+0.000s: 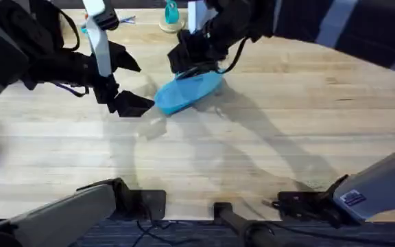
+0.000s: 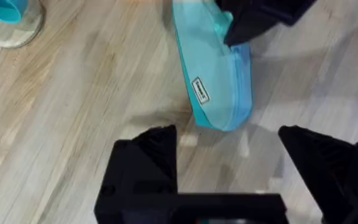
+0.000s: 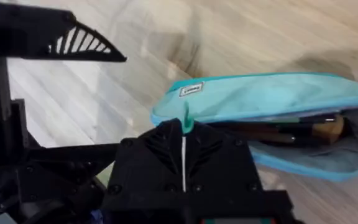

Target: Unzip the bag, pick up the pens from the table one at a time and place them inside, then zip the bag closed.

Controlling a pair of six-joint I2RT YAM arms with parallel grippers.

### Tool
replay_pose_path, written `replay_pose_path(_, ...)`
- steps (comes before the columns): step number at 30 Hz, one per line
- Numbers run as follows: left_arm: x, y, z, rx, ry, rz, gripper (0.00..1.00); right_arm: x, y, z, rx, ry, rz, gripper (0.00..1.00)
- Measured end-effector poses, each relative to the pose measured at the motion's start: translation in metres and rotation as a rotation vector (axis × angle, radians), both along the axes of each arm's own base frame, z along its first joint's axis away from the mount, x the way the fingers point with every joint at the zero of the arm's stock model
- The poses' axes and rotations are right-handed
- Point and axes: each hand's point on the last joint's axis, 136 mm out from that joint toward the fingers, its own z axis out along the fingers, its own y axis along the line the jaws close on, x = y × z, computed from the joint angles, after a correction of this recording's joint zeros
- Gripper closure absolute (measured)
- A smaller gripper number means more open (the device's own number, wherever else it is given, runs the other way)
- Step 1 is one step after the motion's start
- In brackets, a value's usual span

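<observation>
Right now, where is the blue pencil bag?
In the overhead view the bag hangs above the table near the far edge, about the middle, with the right gripper at its far end and the left gripper just beside it.

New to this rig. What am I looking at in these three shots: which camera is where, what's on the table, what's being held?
These are two robot arms at a wooden table. The overhead view looks down from above their bases. The other two views come from a camera on each wrist, with that arm's own black jaws at the bottom edge. Above the table hangs a light-blue pencil pouch, its zipper open. The right wrist view shows what look like pens inside it. The right arm reaches across the middle, its jaws shut on the pouch's zipper pull. The left arm holds nothing: its jaws stand open just short of the pouch's end. At the far edge stands a teal item on a round base.
</observation>
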Motion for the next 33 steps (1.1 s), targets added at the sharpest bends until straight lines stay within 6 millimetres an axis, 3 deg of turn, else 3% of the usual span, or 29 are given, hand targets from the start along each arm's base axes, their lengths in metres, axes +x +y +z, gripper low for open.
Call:
replay_pose_path(9, 0.0, 0.0, 0.0, 0.0, 0.0, 0.0, 0.007, 0.02, -0.019, 0.011, 0.004, -0.039, -0.06, 0.971)
replay_pose_path(33, 0.0, 0.0, 0.0, 0.0, 0.0, 0.0, 0.007, 0.019, -0.02, 0.015, 0.009, -0.048, -0.057, 0.971)
